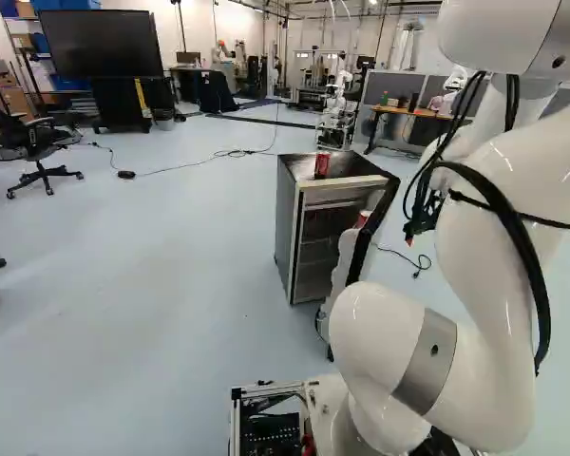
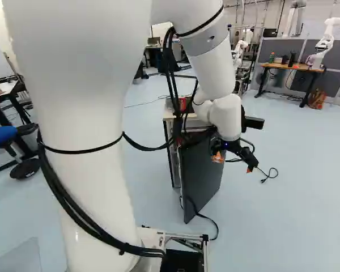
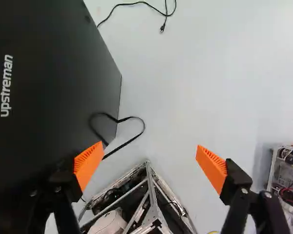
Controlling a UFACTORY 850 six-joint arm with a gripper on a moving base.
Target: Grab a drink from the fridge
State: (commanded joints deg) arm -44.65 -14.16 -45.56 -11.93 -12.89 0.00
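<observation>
The pale floor [image 1: 142, 285] spreads through both base views. The white arm [image 1: 494, 209] fills the right side of the left base view, and the left and upper middle of the right one. At the upper right of the right base view, a wooden tabletop [image 2: 292, 67] carries another robot [image 2: 324, 45]. The fridge [image 1: 287, 228] stands right of the centre of the left base view. Its dark door [image 2: 201, 175] is open, with the outer face showing in the right base view.

The hand [image 2: 233, 164] is near this door, to its right in the right base view, pointing downward. In the wrist view the hand [image 3: 150, 145] is open: its orange pads [image 3: 89, 163] stand well apart, and the door is beside one finger. A black strap [image 3: 130, 141] makes a loop by the door. The drink, a red can [image 1: 321, 164], stands upright on the fridge's top. Another red thing [image 1: 363, 218] shows beside the door's upper edge, too small to identify.
</observation>
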